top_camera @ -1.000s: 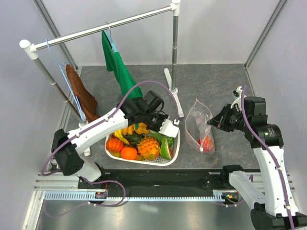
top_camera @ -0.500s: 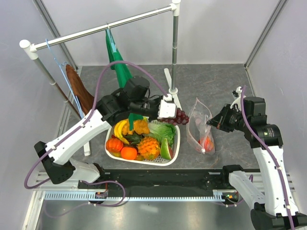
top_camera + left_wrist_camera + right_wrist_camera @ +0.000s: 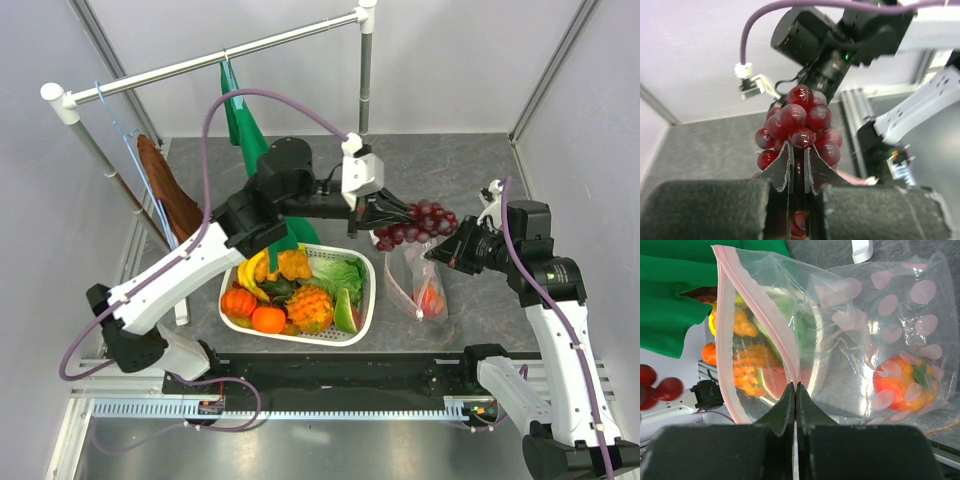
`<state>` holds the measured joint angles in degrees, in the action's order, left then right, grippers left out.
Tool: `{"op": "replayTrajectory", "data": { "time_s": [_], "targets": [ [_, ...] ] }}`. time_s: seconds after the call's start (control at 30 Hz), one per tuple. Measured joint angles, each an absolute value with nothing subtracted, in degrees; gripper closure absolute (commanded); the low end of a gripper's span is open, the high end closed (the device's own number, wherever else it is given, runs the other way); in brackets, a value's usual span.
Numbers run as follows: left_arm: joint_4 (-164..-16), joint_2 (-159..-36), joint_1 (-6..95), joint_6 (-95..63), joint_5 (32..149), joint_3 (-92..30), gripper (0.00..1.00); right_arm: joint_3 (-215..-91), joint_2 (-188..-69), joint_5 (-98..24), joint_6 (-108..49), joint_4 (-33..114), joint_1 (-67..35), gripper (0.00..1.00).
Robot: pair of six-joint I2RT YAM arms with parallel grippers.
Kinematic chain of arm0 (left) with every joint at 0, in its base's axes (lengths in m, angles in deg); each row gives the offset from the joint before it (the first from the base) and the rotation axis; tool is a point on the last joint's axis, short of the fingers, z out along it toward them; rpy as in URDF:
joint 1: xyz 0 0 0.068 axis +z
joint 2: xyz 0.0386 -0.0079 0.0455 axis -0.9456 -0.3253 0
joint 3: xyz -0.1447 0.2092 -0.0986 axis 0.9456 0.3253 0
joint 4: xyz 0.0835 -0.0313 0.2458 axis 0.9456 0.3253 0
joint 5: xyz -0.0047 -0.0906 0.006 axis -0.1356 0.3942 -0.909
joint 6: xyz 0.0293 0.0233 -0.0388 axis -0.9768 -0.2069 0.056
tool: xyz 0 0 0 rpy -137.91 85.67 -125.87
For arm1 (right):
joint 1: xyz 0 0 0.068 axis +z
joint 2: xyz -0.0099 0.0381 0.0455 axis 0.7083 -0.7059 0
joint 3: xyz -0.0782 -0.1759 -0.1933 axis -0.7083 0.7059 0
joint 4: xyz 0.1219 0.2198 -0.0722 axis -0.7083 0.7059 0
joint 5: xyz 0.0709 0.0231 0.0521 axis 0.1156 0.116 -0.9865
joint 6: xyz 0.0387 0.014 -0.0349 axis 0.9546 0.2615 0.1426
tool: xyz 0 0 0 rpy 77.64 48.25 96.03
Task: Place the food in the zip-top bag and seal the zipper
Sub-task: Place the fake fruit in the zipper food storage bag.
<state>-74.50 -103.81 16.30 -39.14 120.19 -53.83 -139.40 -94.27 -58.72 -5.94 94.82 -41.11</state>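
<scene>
Grey tabletop [image 3: 480, 180], plain walls around. My left gripper [image 3: 384, 215] is clamped on the grapes [image 3: 418, 222]. The bunch hangs in the air, stretched out rightward just above the bag [image 3: 408, 278]. My right gripper [image 3: 440, 252] pinches the pink zipper [image 3: 725, 340], holding the mouth open upward. The basket [image 3: 366, 300] sits just left.

A white rack [image 3: 200, 62] holds 2 garments — green cloth [image 3: 243, 130], brown cloth [image 3: 165, 190] — behind a white basket [image 3: 310, 339].
</scene>
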Motion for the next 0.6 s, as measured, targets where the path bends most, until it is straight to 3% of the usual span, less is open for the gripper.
{"op": "replayTrajectory", "data": {
  "time_s": [0.23, 0.6],
  "targets": [
    [-79.7, -111.6, 14.2, -25.9, 119.9, -56.0, 0.98, -139.2, -95.0, -60.6, -4.7, 94.0, -41.1, 1.00],
    [-83.0, -106.4, 14.5, -23.5, 114.1, -36.1, 0.98, -139.2, -95.1, -61.9, -3.6, 93.9, -41.2, 1.00]
  ]
}}
